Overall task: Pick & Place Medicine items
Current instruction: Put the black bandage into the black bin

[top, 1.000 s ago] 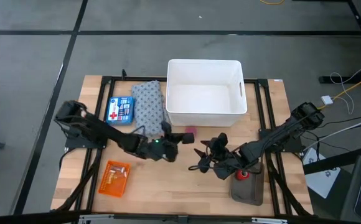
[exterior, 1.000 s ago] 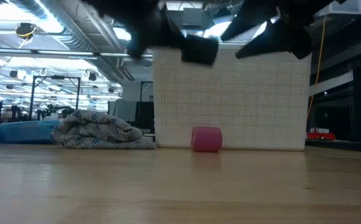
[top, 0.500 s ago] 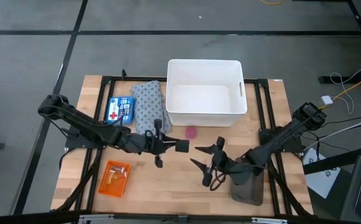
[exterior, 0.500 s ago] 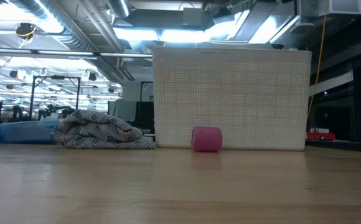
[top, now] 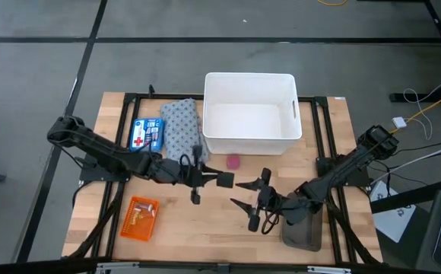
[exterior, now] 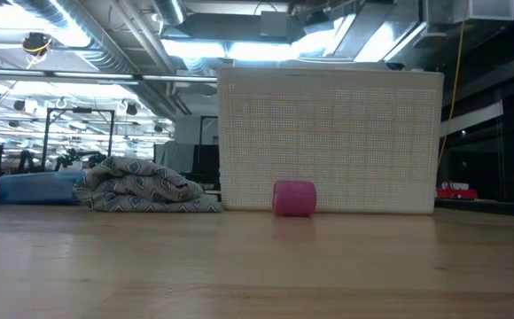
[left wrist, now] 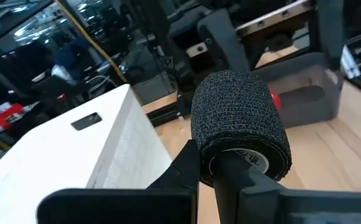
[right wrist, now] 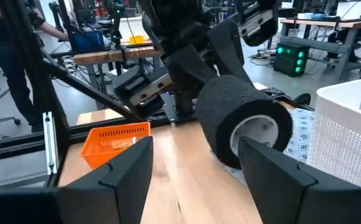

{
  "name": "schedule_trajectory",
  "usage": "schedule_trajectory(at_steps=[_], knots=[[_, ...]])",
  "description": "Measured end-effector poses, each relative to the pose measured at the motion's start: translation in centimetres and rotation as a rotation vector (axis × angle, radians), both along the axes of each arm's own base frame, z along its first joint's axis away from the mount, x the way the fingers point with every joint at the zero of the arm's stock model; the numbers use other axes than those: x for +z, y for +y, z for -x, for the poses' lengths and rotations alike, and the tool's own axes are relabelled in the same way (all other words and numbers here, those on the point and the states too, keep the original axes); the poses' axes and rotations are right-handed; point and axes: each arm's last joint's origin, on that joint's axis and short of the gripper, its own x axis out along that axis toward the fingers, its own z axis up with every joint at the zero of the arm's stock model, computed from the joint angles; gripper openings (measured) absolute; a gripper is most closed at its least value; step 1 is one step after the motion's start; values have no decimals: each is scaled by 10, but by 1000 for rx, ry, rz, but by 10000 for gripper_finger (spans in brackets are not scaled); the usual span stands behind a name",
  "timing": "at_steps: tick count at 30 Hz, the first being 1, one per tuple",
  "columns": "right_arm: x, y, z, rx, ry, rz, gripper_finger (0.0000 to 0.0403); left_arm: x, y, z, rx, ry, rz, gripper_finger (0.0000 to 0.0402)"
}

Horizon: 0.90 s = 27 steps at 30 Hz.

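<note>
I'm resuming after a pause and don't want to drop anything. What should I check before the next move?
1. Left gripper shut on black roll, above mid-table: ok.
2. Right gripper open, facing the roll: ok.
3. Roll between the right fingers: not ok, it sits just ahead of them.
4. White bin has room: ok, nothing shows in it.
5. Blue box placed: not ok, it lies beside the cloth.
6. Pink roll clear of both arms: ok, it stands by the bin wall.
</note>
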Motion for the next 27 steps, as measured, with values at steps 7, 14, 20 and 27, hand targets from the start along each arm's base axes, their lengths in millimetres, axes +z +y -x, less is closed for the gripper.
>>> schedule_trajectory(at_steps=[7, 14, 20, 27], knots=[[-1, -10, -10, 28, -2, -18, 236, 3, 7, -4, -43, -25, 18, 15], [-4, -16, -19, 39, -5, -9, 235, 4, 8, -5, -77, -34, 17, 15], [-4, -16, -19, 35, -8, -11, 215, 4, 8, -5, -76, -32, 12, 15], [-5, -17, -20, 35, -6, -11, 101, 3, 7, -5, -110, -24, 15, 26]])
